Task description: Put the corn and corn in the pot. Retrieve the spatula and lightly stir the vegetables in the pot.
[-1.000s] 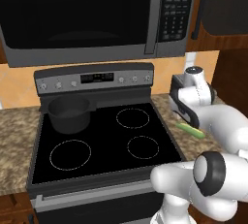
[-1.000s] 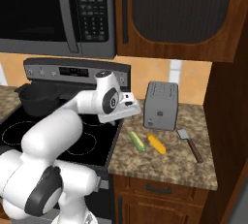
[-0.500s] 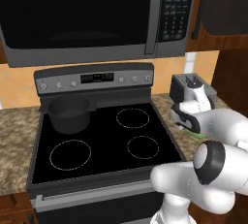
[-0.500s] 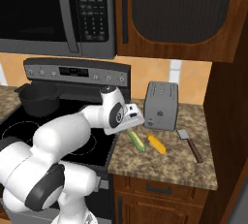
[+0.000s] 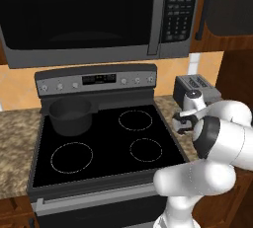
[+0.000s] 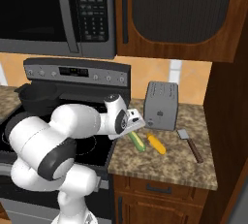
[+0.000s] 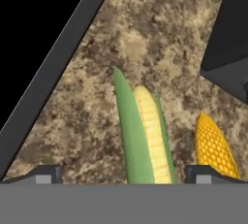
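Observation:
Two corn cobs lie side by side on the granite counter right of the stove: one in a green husk and one bare yellow. My gripper hangs low over them, open, its fingertips standing either side of the husked cob without touching it. The dark pot sits empty on the back left burner. The spatula lies on the counter right of the cobs, handle toward the front.
A silver toaster stands at the back of the counter behind the cobs. The black stove top lies to the left of my hand, its edge close by. A microwave hangs overhead.
The hand has dropped and tipped down from above the stove's right edge toward the cobs on the counter. The jaws have stayed open. Nothing else has moved.

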